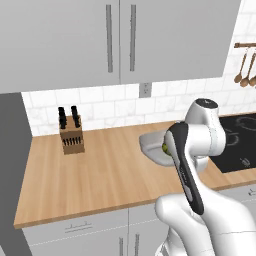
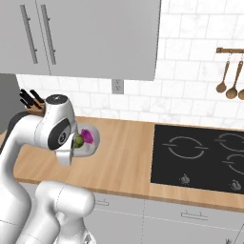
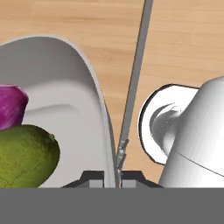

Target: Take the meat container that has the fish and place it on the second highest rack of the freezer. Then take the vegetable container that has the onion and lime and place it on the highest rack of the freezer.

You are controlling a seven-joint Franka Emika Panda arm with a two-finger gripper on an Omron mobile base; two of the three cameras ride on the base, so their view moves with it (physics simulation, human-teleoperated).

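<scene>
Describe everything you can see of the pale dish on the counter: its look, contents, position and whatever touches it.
The dish is pale grey, shallow and smooth, with a wide rounded rim, and looks like plastic or glazed ceramic. It holds a green lime and a purple onion, side by side. It appears at the wooden counter, right of the knife block and left of the black cooktop. The gripper is shut on its rim; whether it rests on the wood or is lifted cannot be told.

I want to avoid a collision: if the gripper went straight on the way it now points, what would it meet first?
The gripper, shut on the rim of the vegetable container, points down at the wooden counter. Beyond the rim, the counter seems first in line, though depth is unclear.
</scene>
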